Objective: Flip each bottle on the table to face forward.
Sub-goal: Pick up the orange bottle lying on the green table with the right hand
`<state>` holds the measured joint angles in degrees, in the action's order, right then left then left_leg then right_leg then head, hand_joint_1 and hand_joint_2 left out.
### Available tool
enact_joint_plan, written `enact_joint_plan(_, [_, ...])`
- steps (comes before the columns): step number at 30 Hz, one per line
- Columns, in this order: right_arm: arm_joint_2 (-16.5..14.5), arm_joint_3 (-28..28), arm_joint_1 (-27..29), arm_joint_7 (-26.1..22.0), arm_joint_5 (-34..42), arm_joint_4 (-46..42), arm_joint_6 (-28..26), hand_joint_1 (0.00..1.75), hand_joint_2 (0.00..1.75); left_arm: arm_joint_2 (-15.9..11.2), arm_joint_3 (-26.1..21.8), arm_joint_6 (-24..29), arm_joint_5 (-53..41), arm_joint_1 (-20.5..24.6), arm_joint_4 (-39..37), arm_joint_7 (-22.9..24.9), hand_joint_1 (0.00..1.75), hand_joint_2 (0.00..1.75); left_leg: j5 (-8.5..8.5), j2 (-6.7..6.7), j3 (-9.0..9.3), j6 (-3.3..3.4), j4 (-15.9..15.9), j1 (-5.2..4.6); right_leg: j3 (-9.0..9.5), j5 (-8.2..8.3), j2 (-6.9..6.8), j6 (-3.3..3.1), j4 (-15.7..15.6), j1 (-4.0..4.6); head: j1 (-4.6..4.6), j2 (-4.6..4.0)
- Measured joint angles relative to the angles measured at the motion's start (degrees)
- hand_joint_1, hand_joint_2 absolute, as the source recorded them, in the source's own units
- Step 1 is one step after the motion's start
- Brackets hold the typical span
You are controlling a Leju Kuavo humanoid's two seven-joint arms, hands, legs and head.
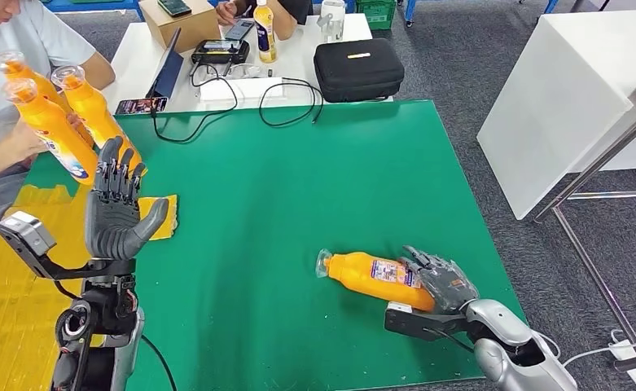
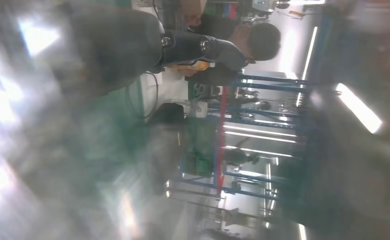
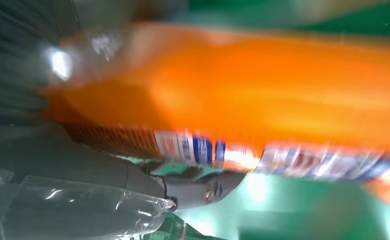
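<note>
Your right hand (image 1: 443, 281) is wrapped around the base end of the orange bottle (image 1: 371, 277), which lies on its side on the green mat (image 1: 298, 204), cap pointing away to the left (label up). Your left hand (image 1: 119, 208) is raised upright near the mat's left edge, fingers apart, holding nothing. A person (image 1: 21, 49) at the far left holds three orange bottles (image 1: 58, 122).

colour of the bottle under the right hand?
Orange bottle, with a blue, white and red label; clearest in the head view.
</note>
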<state>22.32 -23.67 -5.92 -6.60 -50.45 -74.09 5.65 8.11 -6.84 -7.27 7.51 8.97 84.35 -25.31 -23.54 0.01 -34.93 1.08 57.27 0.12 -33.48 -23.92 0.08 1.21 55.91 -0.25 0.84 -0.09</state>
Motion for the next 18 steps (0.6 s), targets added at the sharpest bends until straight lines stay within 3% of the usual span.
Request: enact_joint_plan(18, [-0.65,-1.41,-1.57,0.95,-0.46,2.15,-1.02,1.73,1.75,0.02,0.19,-0.52,0.53,0.14,-0.60,0.44,0.00,1.75,-0.02,0.06,0.44,0.01,-0.01,0.00,0.41,0.02,0.03,0.00,-0.02,0.00,-0.01,0.00])
